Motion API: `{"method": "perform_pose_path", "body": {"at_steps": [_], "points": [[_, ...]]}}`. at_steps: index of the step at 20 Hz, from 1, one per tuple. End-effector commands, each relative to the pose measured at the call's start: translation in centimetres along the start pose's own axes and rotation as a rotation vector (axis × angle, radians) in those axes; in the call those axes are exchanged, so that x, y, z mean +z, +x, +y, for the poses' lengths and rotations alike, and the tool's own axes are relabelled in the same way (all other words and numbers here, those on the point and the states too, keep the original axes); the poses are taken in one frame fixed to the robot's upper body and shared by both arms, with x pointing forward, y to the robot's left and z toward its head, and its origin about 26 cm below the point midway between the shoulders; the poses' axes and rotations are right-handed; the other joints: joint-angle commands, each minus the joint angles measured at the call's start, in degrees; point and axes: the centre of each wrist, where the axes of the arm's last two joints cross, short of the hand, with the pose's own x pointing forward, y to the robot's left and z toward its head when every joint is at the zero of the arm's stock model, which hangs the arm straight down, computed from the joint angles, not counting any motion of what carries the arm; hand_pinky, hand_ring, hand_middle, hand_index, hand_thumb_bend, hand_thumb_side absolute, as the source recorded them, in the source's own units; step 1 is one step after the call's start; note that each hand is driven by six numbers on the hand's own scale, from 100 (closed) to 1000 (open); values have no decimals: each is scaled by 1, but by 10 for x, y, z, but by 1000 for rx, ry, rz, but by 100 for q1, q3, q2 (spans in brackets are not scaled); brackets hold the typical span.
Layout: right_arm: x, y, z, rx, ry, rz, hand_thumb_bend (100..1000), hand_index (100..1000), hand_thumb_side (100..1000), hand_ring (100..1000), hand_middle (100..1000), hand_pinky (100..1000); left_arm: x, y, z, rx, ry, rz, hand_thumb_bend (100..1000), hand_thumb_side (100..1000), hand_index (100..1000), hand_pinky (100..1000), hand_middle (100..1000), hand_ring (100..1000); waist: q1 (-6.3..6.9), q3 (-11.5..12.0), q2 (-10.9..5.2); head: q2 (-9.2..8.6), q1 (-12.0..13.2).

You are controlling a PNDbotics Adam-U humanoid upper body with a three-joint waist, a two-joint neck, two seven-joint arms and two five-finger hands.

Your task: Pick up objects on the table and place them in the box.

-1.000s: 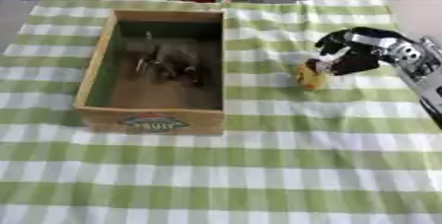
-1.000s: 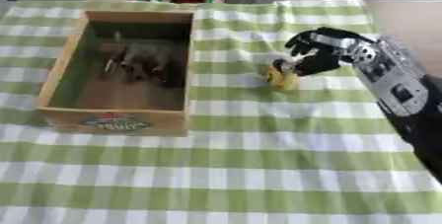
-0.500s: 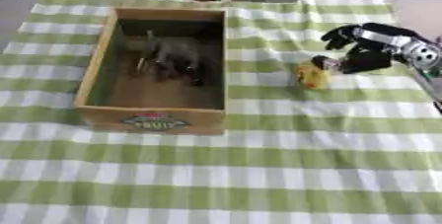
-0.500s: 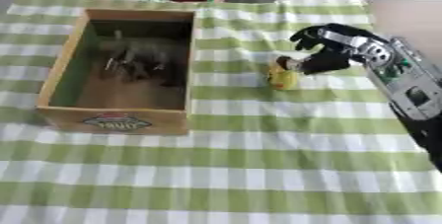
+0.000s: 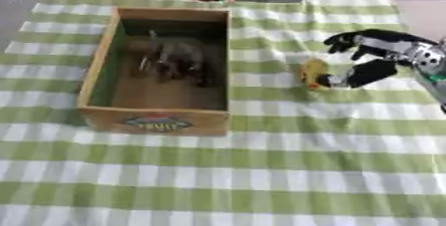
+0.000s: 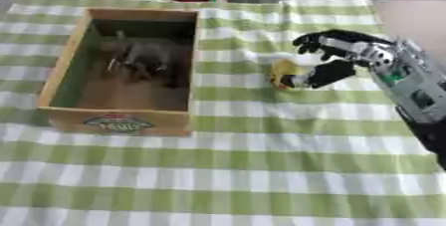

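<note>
Toy (image 5: 313,72) sits yellow on the bench, right hand (image 6: 344,56) touching it, fingers spread, not pinching yet. Could tip if nudged sideways before closing.

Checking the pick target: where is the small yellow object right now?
The yellow object sits on the tablecloth, right of the wooden box, at the right hand.

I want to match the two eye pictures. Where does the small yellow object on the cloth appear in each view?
Left eye view: the small yellow object lies right of centre, on the checked cloth, beside the right hand.
Right eye view: the same object sits nearer the picture's middle.
Shared landmark: the wooden box, to the object's left in both views.
</note>
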Motion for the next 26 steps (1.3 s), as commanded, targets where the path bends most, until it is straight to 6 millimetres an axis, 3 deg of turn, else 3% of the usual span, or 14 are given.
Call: {"method": "perform_pose_path", "body": {"at_steps": [1, 8, 11, 20, 23, 24, 26], "points": [[2, -2, -11, 45, -22, 19, 389, 962, 523, 933, 834, 828, -6, 6, 2, -11, -10, -25, 100, 853, 747, 469, 624, 566, 7, 8, -98, -64, -19], [-4, 0, -7, 45, -40, 22, 295, 927, 446, 915, 783, 813, -6, 5, 1, -8, -14, -24, 100, 854, 746, 469, 624, 566, -4, 28, -71, -72, -34], [-6, 0, -4, 45, -35, 21, 317, 913, 397, 910, 754, 811, -6, 6, 1, -8, -13, -25, 100, 857, 746, 469, 624, 566, -6, 40, -65, -67, -31], [-8, 2, 2, 50, -3, 7, 268, 895, 388, 905, 735, 809, -6, 6, 1, -6, -11, -25, 100, 854, 746, 469, 624, 566, -7, 48, -66, 10, 21], [-9, 2, 3, 48, -3, 6, 211, 828, 358, 892, 685, 802, -6, 6, 1, -6, -12, -25, 100, 852, 746, 470, 624, 566, -4, 53, -71, 0, 33], [-9, 2, 3, 45, -7, 5, 100, 763, 284, 866, 609, 790, -6, 6, 1, -5, -12, -25, 100, 853, 746, 470, 625, 566, -3, 52, -78, -3, 39], [-8, 2, 2, 35, -19, 1, 100, 752, 262, 860, 596, 787, -6, 6, 0, -4, -11, -25, 100, 852, 746, 470, 625, 566, -3, 48, -89, -6, 50]]}}
